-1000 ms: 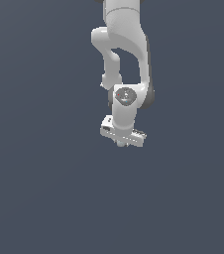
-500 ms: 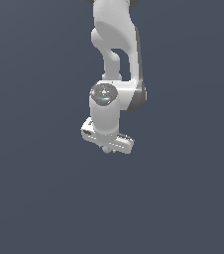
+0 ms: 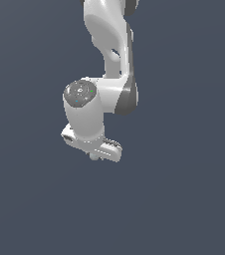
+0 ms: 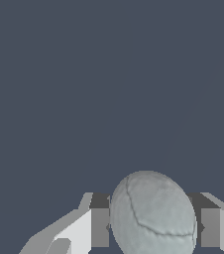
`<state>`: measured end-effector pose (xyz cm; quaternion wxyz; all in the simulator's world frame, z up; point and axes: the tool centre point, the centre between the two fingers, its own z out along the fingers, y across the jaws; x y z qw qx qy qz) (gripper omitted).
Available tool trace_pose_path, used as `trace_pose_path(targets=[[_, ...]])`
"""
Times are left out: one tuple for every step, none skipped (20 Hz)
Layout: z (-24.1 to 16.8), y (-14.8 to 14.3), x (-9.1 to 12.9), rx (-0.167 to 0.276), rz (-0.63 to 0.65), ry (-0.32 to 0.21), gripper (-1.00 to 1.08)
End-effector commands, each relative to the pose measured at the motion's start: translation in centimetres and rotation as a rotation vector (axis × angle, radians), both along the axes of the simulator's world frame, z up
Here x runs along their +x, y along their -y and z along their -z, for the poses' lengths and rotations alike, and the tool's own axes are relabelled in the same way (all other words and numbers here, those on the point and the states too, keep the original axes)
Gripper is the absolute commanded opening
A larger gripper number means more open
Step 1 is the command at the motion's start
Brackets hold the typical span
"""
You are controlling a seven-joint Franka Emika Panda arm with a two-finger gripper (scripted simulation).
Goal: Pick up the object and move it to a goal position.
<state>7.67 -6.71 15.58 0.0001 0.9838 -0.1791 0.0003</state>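
Ball (image 4: 152,216): pale grey, faintly bluish, with thin crack-like seams; fills the lower centre of the wrist view, seated between the two fingers (image 4: 100,227); in the exterior view only a small pale sliver, just under the hand, slightly left of frame centre.
End effector (image 3: 94,155): closed down to roughly the ball's width, fingers pressing its two sides; appears to be gripping it, though actual contact is hard to confirm from the exterior view, where the hand covers most of it.
Arm (image 3: 109,55): white, entering from the upper centre of the frame, wrist bent so the hand points downward.
Surroundings: plain dark blue-grey in both views; no worktop edge, no goal marker to be made out.
Containers: none in view, so nothing held in any.
Risk, slipping: round, smooth shape on narrow pads; likely to roll out if the squeeze loosens or the arm swings sharply.
Risk, off-centre hold: ball seems low on the pads; a jolt could pop it free.
Risk, goal: target unseen, so placement can't be checked from these views.
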Motion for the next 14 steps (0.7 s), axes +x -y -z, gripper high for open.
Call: trace_pose_path(targets=[[-0.7,0.7,0.8,0.0,-0.001,0.0,-1.0],[-0.9,1.0,1.1,0.0,-0.001,0.0,-1.0],[-1.0,1.2,1.3,0.0,-0.001,0.0,-1.0],[-1.2,1.4,1.5,0.0,-0.001,0.0,-1.0],[-1.3,1.6,1.7,0.0,-0.001,0.0,-1.0],[-1.5,1.7,1.9,0.0,-0.001,0.0,-1.0],[-1.6,1.8,2.0,0.0,-0.001,0.0,-1.0],[-1.7,2.0,2.2,0.0,-0.001,0.0,-1.0],[-1.7,2.0,2.3,0.0,-0.001,0.0,-1.0],[-1.8,2.1,2.3,0.0,-0.001,0.0,-1.0],[-1.8,2.2,2.4,0.0,-0.001,0.0,-1.0],[-1.9,2.2,2.5,0.0,-0.001,0.0,-1.0],[-1.9,2.2,2.5,0.0,-0.001,0.0,-1.0],[-1.9,2.2,2.5,0.0,-0.001,0.0,-1.0]])
